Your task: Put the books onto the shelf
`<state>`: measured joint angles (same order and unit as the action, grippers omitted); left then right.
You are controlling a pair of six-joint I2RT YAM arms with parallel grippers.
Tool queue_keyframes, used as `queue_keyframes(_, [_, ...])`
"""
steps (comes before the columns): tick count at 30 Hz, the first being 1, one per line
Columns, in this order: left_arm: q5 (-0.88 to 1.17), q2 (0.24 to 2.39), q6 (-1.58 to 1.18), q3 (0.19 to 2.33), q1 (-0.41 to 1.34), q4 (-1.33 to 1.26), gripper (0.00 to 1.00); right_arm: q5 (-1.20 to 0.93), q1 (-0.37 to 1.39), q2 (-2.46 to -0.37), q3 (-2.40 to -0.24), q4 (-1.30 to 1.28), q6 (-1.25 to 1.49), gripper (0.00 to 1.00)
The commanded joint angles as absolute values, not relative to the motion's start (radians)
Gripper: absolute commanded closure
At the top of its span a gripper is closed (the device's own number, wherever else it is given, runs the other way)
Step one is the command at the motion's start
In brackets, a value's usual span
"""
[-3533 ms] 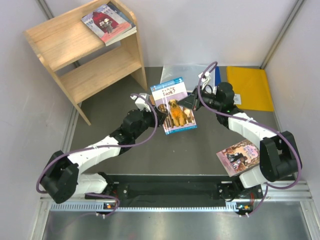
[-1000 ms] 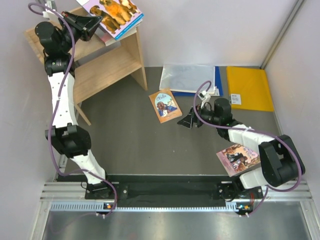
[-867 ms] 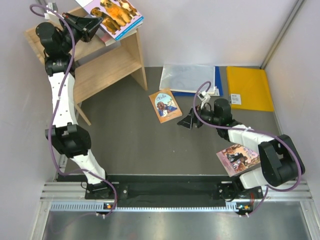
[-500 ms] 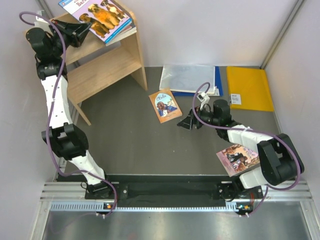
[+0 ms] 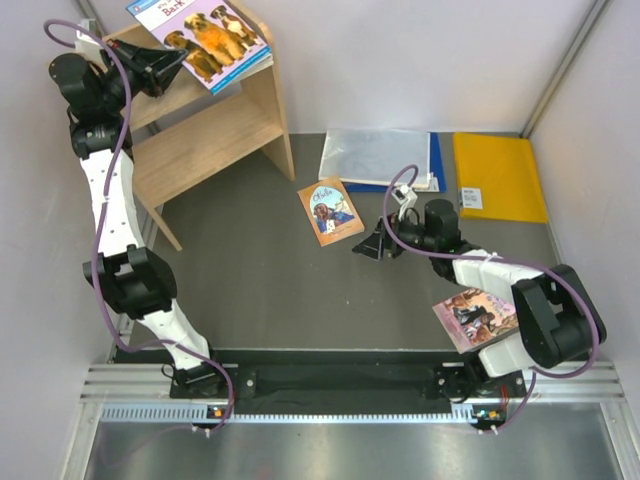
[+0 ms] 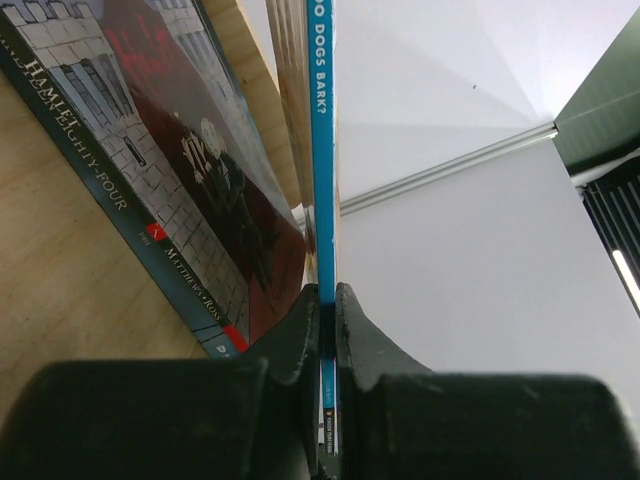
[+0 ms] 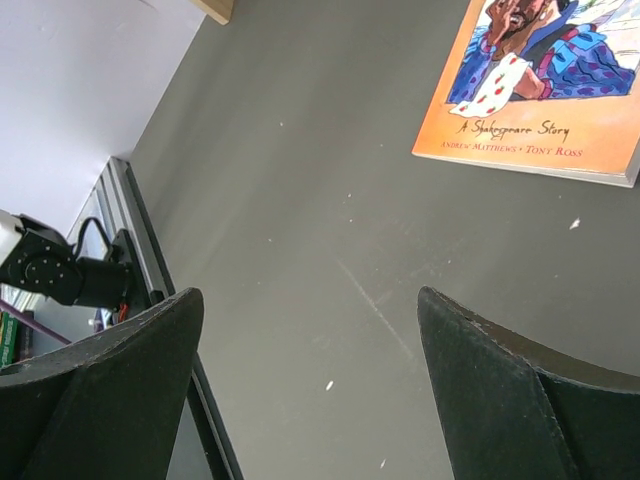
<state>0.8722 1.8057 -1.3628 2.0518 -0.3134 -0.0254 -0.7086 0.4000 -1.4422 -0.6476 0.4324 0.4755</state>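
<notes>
My left gripper (image 5: 172,66) is shut on the lower edge of the light blue dog book (image 5: 204,36) and holds it over the top board of the wooden shelf (image 5: 205,135). In the left wrist view the jaws pinch this book (image 6: 322,150) edge-on. Beside it a maroon-red book (image 6: 175,160) lies flat on the shelf top (image 6: 55,290). An orange-brown book (image 5: 330,210) lies on the table. Just right of it, my right gripper (image 5: 364,249) stands open and holds nothing. The right wrist view shows that gripper (image 7: 310,296) over bare table, with the orange-brown book (image 7: 550,95) ahead. A pink-purple book (image 5: 474,315) lies by the right arm's base.
A grey-white folder with a blue edge (image 5: 378,157) and a yellow envelope (image 5: 498,176) lie flat at the back right. White walls close in on both sides. A metal rail (image 5: 330,385) runs along the near edge.
Over the last second my left gripper has carried the dog book leftward above the shelf top. The right gripper has crept slightly left toward the orange-brown book.
</notes>
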Motion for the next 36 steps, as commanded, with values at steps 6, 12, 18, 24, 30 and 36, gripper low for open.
queue_keyframes(6, [0.864, 1.824, -1.354, 2.108, -0.322, -0.049, 0.59, -0.710, 0.422, -1.442, -0.635, 0.494, 0.482, 0.13])
queue_keyframes(12, [0.877, 1.858, -1.376, 2.141, -0.322, -0.051, 0.40, -0.710, 0.425, -1.443, -0.626, 0.512, 0.492, 0.13])
queue_keyframes(18, [0.888, 1.881, -1.310, 2.207, -0.321, 0.050, 0.27, -0.710, 0.434, -1.454, -0.630, 0.529, 0.502, 0.13])
queue_keyframes(24, [0.881, 1.868, -1.207, 2.200, -0.314, 0.164, 0.23, -0.710, 0.449, -1.465, -0.641, 0.535, 0.509, 0.13])
queue_keyframes(30, [0.831, 1.856, -1.060, 2.209, -0.295, 0.320, 0.19, -0.712, 0.459, -1.470, -0.643, 0.546, 0.518, 0.13])
queue_keyframes(36, [0.717, 1.853, -0.884, 2.249, -0.270, 0.500, 0.08, -0.712, 0.460, -1.463, -0.641, 0.543, 0.517, 0.13])
